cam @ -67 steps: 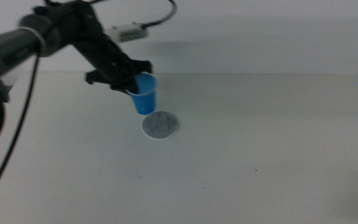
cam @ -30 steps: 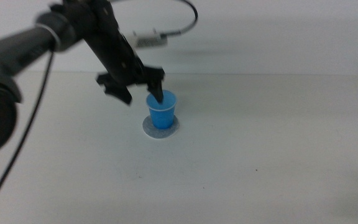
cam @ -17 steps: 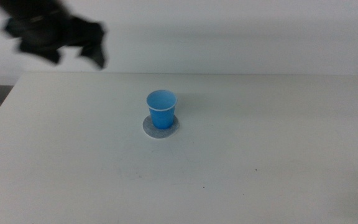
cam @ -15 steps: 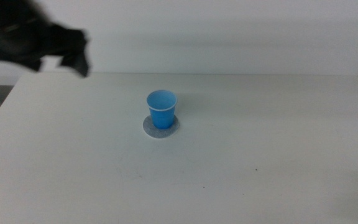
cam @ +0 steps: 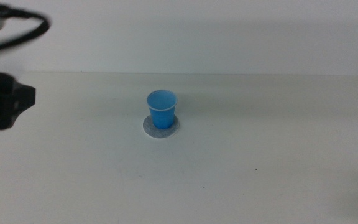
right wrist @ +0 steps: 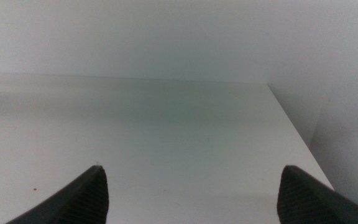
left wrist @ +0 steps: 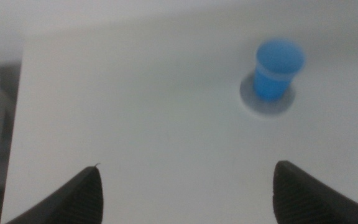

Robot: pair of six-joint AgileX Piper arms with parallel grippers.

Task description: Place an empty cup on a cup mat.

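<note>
The blue cup (cam: 161,109) stands upright and empty on the round grey cup mat (cam: 161,126) near the table's middle. It also shows in the left wrist view (left wrist: 278,68), standing on the mat (left wrist: 267,101). My left gripper (left wrist: 188,193) is open and empty, far from the cup; in the middle view part of it (cam: 5,102) shows at the table's left edge. My right gripper (right wrist: 194,193) is open and empty over bare table, out of the middle view.
The white table (cam: 260,143) has its left edge near my left gripper (left wrist: 17,124). Its right edge and far corner show in the right wrist view (right wrist: 291,124). A dark cable (cam: 23,31) loops at the upper left.
My left gripper set the cup on the mat, let go, and pulled back up and to the left, out over the table's left edge. The cup stays on the mat.
</note>
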